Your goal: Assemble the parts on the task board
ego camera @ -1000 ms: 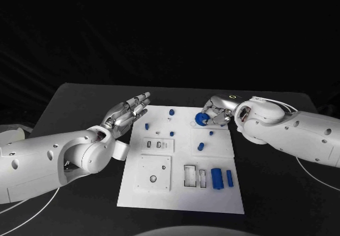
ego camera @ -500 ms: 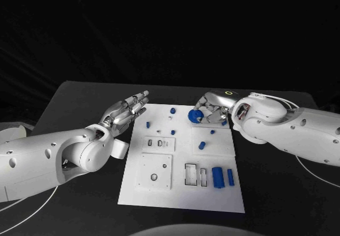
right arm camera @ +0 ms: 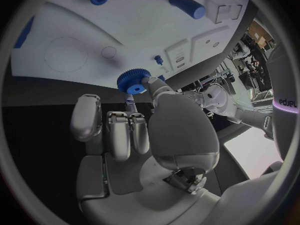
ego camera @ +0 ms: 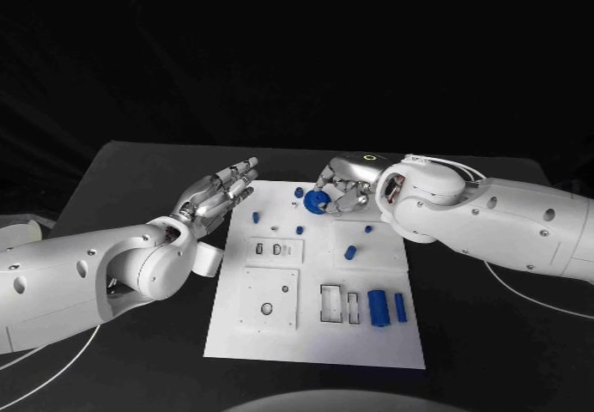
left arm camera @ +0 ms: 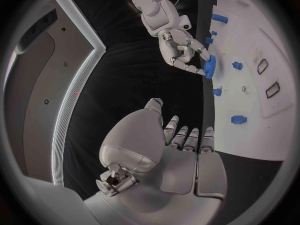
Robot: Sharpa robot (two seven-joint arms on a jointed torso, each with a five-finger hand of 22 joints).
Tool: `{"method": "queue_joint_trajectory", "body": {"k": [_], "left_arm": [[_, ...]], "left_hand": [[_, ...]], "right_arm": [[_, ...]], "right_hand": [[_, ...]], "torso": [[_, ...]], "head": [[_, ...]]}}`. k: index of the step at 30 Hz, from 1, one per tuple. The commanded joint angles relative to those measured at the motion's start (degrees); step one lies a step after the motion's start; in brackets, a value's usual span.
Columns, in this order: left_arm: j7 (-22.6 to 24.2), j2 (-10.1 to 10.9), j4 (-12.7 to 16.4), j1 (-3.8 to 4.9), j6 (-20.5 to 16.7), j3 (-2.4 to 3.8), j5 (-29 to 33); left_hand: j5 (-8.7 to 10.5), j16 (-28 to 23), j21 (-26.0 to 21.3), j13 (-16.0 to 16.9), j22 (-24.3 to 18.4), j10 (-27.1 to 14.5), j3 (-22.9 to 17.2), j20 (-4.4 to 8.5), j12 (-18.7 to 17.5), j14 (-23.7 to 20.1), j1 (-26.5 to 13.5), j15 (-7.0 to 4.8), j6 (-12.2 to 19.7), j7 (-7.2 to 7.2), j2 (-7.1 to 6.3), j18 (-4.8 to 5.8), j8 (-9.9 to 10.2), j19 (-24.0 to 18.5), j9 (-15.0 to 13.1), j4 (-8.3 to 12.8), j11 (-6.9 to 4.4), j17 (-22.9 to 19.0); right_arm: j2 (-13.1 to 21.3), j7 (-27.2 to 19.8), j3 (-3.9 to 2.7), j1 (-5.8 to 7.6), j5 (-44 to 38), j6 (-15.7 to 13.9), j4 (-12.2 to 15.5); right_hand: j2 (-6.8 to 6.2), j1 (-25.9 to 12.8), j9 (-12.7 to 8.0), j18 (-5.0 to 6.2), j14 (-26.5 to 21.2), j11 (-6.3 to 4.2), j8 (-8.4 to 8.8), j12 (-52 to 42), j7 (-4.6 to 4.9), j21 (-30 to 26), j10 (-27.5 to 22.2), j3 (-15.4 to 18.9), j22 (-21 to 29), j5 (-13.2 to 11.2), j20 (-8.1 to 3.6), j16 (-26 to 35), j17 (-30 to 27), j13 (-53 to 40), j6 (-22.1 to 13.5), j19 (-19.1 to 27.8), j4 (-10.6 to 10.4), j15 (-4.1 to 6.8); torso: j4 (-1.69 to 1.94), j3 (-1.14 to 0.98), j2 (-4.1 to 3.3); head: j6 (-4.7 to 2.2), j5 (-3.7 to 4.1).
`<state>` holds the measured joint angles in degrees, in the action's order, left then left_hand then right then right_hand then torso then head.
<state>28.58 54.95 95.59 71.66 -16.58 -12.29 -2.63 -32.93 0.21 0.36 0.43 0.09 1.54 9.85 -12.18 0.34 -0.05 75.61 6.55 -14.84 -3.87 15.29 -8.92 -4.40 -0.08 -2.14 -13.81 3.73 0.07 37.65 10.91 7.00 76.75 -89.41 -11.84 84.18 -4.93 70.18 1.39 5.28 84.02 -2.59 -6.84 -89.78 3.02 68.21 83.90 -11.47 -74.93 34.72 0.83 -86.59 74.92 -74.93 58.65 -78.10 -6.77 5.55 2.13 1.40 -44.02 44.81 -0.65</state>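
The white task board (ego camera: 316, 343) lies in the middle of the black table. My right hand (ego camera: 344, 183) hovers over the board's far end and pinches a blue gear (ego camera: 317, 202) between thumb and fingers. In the right wrist view the gear (right arm camera: 131, 81) sits at the fingertips of that hand (right arm camera: 144, 135), just off the board (right arm camera: 69, 55). My left hand (ego camera: 221, 194) is beside the board's far left edge, fingers straight and apart, holding nothing. From the left wrist, that hand (left arm camera: 175, 145) shows flat, with the right hand (left arm camera: 178, 47) and gear (left arm camera: 210, 66) beyond it.
Small blue parts stand on the board's far half: one near the gear (ego camera: 299, 192), one at the left (ego camera: 257, 217), one mid-board (ego camera: 350, 252). Two blue blocks (ego camera: 378, 307) lie near the right edge beside rectangular slots (ego camera: 332, 303). A square plate with a hole (ego camera: 268, 308) lies near left.
My right hand has carried the blue gear leftward across the board's far end, toward its middle. The left hand has stayed almost still.
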Motion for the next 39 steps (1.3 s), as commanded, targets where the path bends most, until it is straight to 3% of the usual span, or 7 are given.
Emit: {"method": "queue_joint_trajectory", "body": {"k": [1, 8, 12, 23, 29, 34, 39], "left_arm": [[0.63, -0.22, -0.11, -0.02, 1.26, 0.0, -0.06], [0.77, -0.2, -0.14, -0.03, 1.23, 0.0, -0.06], [0.81, -0.1, -0.09, -0.03, 1.23, 0.0, -0.06], [0.81, -0.08, -0.13, -0.03, 1.29, 0.0, -0.06], [0.78, -0.26, -0.29, -0.03, 1.43, 0.0, -0.06], [0.73, -0.36, -0.43, -0.03, 1.49, 0.0, -0.06], [0.67, -0.48, -0.63, -0.04, 1.53, 0.0, -0.06]], "left_hand": [[-0.24, -0.21, -0.36, 0.05, -0.09, -0.04, -0.07, -0.5, 0.12, 0.05, 0.54, 0.47, 0.13, -0.17, 0.15, -0.82, -0.32, 0.08, 0.0, 0.33, 0.34, -0.07], [-0.24, -0.21, -0.36, 0.05, -0.09, -0.04, -0.07, -0.5, 0.12, 0.05, 0.54, 0.47, 0.13, -0.17, 0.15, -0.82, -0.32, 0.08, 0.0, 0.33, 0.34, -0.07], [-0.23, -0.21, -0.36, 0.06, -0.09, -0.01, -0.07, -0.54, 0.13, 0.05, 0.54, 0.54, 0.18, -0.16, 0.14, -0.82, -0.31, 0.08, 0.01, 0.35, 0.42, -0.07], [-0.22, -0.21, -0.36, 0.07, -0.09, 0.04, -0.04, -0.63, 0.14, 0.05, 0.51, 0.66, 0.15, -0.18, 0.08, -0.8, -0.35, 0.08, 0.0, 0.39, 0.51, -0.07], [-0.23, -0.21, -0.36, 0.08, -0.09, 0.08, -0.04, -0.69, 0.15, 0.05, 0.5, 0.75, 0.16, -0.21, 0.07, -0.78, -0.37, 0.08, 0.0, 0.41, 0.57, -0.07], [-0.23, -0.21, -0.36, 0.08, -0.09, 0.1, -0.04, -0.72, 0.15, 0.05, 0.49, 0.79, 0.15, -0.24, 0.07, -0.77, -0.38, 0.08, 0.0, 0.42, 0.58, -0.07], [-0.24, -0.21, -0.36, 0.09, -0.09, 0.11, -0.04, -0.74, 0.15, 0.05, 0.48, 0.82, 0.13, -0.27, 0.08, -0.76, -0.4, 0.08, 0.0, 0.42, 0.6, -0.07]], "right_arm": [[-1.59, 1.01, -0.03, -0.16, -1.11, 1.89, -1.45], [-6.18, 1.12, -0.04, -0.92, -3.06, 1.77, -5.98], [-7.82, 1.13, -0.04, -1.21, -3.27, 1.69, -7.48], [-9.89, 1.1, -0.08, -1.45, -3.04, 1.66, -9.07], [-10.11, 0.75, -0.1, -1.47, -2.4, 1.65, -9.17], [-10.06, 0.36, -0.1, -1.47, -1.94, 1.7, -8.96], [-10.0, 0.04, -0.11, -1.49, -1.49, 1.72, -8.74]], "right_hand": [[0.2, -0.17, 23.57, -0.21, 4.93, 0.03, -4.05, -0.22, -1.08, 0.17, 6.1, -0.41, -2.72, -0.41, 0.05, -0.18, 12.11, -15.07, 4.56, -0.43, 0.06, 0.09], [0.19, -0.1, 23.69, -0.19, 4.92, 0.03, -3.95, -0.22, -1.05, 0.07, 6.1, -0.62, -2.73, -1.0, 0.08, -0.13, 12.07, -15.07, 4.41, -0.4, 0.15, 0.08], [0.19, -0.07, 23.75, -0.16, 4.91, 0.04, -3.79, -0.22, -0.96, -0.06, 6.1, -0.79, -2.71, -1.48, 0.1, -0.12, 12.06, -15.07, 4.13, -0.36, 0.22, 0.05], [0.27, -0.41, 23.76, -0.06, 4.79, 0.34, -2.64, -0.22, -0.45, -0.71, 6.1, -1.29, -2.59, -2.89, 0.3, 0.23, 11.78, -15.07, 2.24, -0.11, 0.19, -0.21], [0.25, -0.91, 23.04, 0.01, 4.7, 0.74, -0.36, -0.22, -0.01, -1.26, 6.1, -1.87, -2.61, -3.68, 0.66, 0.5, 11.58, -15.07, -1.34, 0.06, 0.07, -0.56], [0.05, -1.5, 21.18, 0.16, 4.55, 0.82, 2.93, -0.22, -0.05, -2.15, 6.1, -2.17, -2.48, -7.83, 0.86, 0.87, 11.3, -15.07, -6.65, 0.38, -0.17, -0.66], [0.18, -1.74, 17.26, 0.48, 4.24, -0.12, 3.26, -0.22, -1.28, -3.62, 6.1, -1.55, -2.19, -15.78, 0.45, 1.68, 10.67, -15.07, -16.01, 0.96, -0.18, -0.17]], "torso": [[0.15, -0.06, -0.03], [0.23, -0.01, -0.03], [0.1, -0.05, -0.07], [-0.09, -0.07, 0.01], [-0.04, -0.11, 0.02], [-0.03, -0.11, 0.01], [-0.07, -0.13, 0.05]], "head": [[-0.14, 0.23], [-0.25, 0.17], [-0.21, 0.01], [0.03, 0.04], [0.08, 0.01], [0.1, 0.01], [0.16, 0.01]]}}
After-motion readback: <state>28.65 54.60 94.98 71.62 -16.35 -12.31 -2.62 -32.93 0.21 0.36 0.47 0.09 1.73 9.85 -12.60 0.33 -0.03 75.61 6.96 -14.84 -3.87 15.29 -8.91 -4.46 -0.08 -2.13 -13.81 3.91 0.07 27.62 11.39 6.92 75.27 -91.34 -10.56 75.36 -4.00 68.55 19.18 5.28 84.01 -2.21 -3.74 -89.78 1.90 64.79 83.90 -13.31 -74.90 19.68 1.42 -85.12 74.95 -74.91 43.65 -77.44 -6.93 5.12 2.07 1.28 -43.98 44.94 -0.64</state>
